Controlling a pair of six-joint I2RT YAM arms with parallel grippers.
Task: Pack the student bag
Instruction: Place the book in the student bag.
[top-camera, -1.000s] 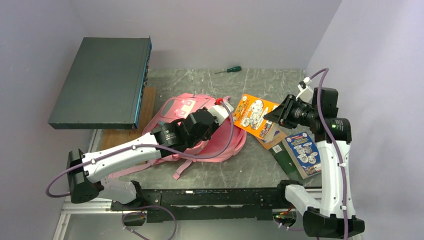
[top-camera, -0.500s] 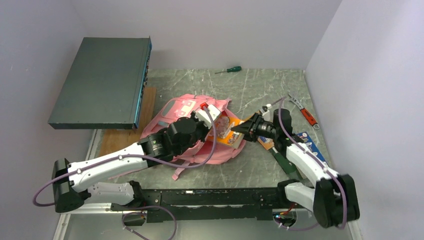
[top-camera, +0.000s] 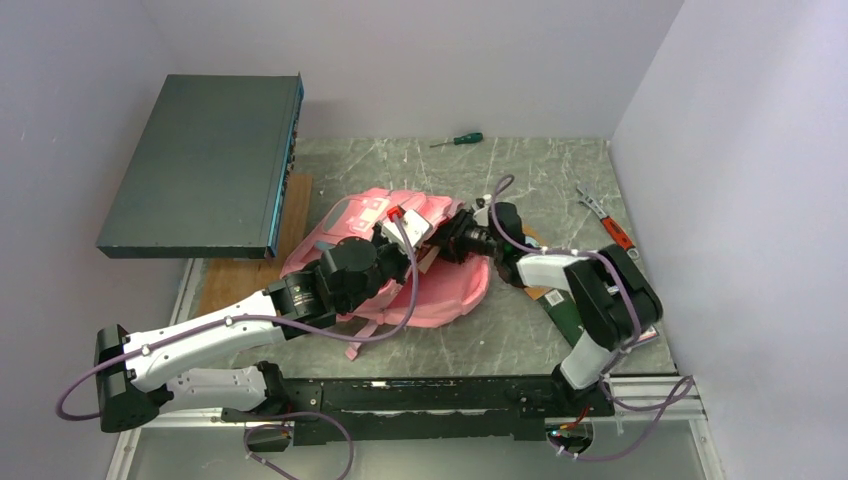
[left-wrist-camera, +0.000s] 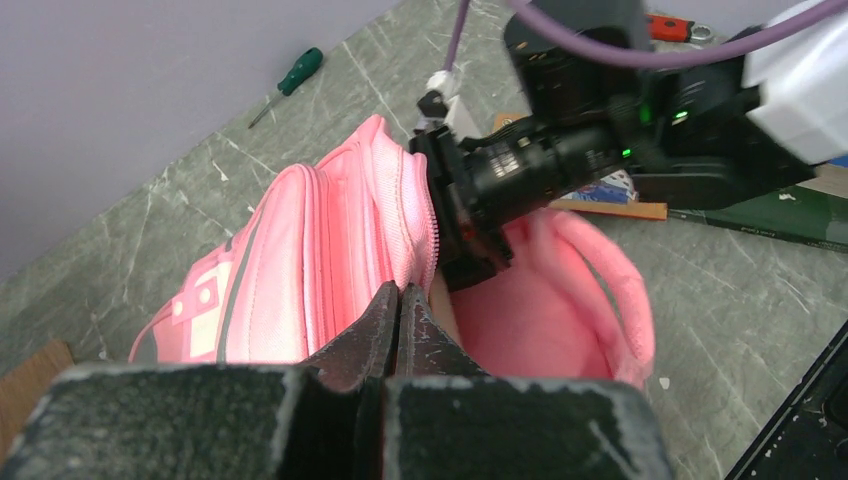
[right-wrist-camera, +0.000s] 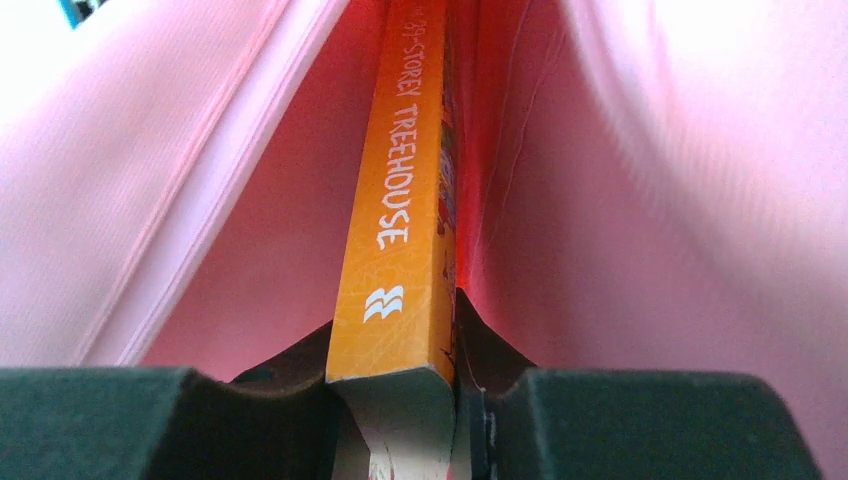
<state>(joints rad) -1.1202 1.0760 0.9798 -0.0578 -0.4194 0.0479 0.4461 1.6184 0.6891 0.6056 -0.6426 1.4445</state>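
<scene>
The right hand (right-wrist-camera: 395, 392) is closed at a narrow gap on an orange book (right-wrist-camera: 398, 240), gripping it at its near end with one finger on each cover. The spine faces the wrist camera and reads "…STOREY TREEHOUSE". Pink fabric fills that view on both sides, so hand and book are already inside the student bag (top-camera: 452, 292).

From overhead, the bag lies flat at the centre of the counter (top-camera: 520, 180), its mouth facing the right of the frame, where the right arm reaches in from. The left hand (left-wrist-camera: 400, 300) is shut tight at the zip edge of that mouth, at the bottom centre of its own view. It looks to be pinching the rim and lifting it, though the fabric between the fingers is too thin to make out.

The coming move turns on the book's long axis. It runs straight away from the right hand into the bag, in line with the reach, so the bag's depth lies dead ahead. I judge that the book only needs pushing further in and letting go, and the right hand is the nearer one for that. The lifted rim is what gives it room.

More books (top-camera: 566, 312) lie on the counter at the right of the overhead view, beside the right arm.
</scene>
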